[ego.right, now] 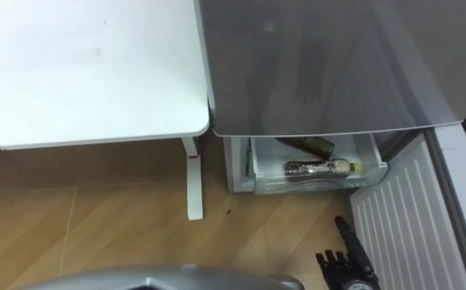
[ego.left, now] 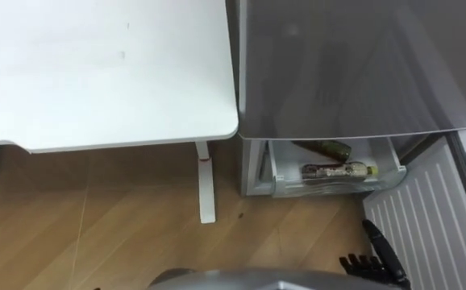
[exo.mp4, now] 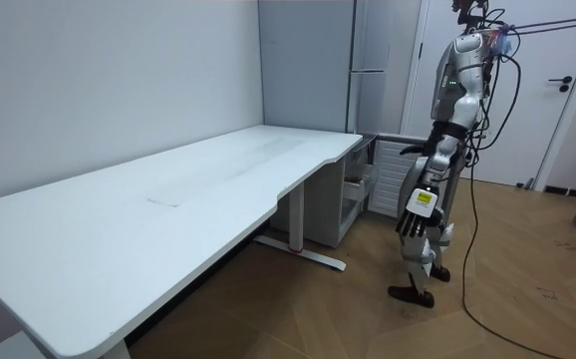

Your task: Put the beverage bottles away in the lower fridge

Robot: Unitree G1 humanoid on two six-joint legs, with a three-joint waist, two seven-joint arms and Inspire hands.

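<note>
Drinks (ego.left: 338,171): 2 bottles lying in open lower fridge drawer (ego.left: 322,190) | right hand (ego.left: 376,262) empty, fingers straight, near door (ego.left: 426,213) | left hand (exo.mp4: 420,204) hangs, state unreadable | likely rigid, slick, moderately heavy; grasp mid-body

White desk (ego.left: 104,72) (curved front edge) on wood floor (ego.left: 96,225).

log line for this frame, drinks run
stance: facing fridge | lower door: open | drawer: out, dark bottle and light-capped bottle lying inside | right hand: low beside door | left hand: hanging
</note>
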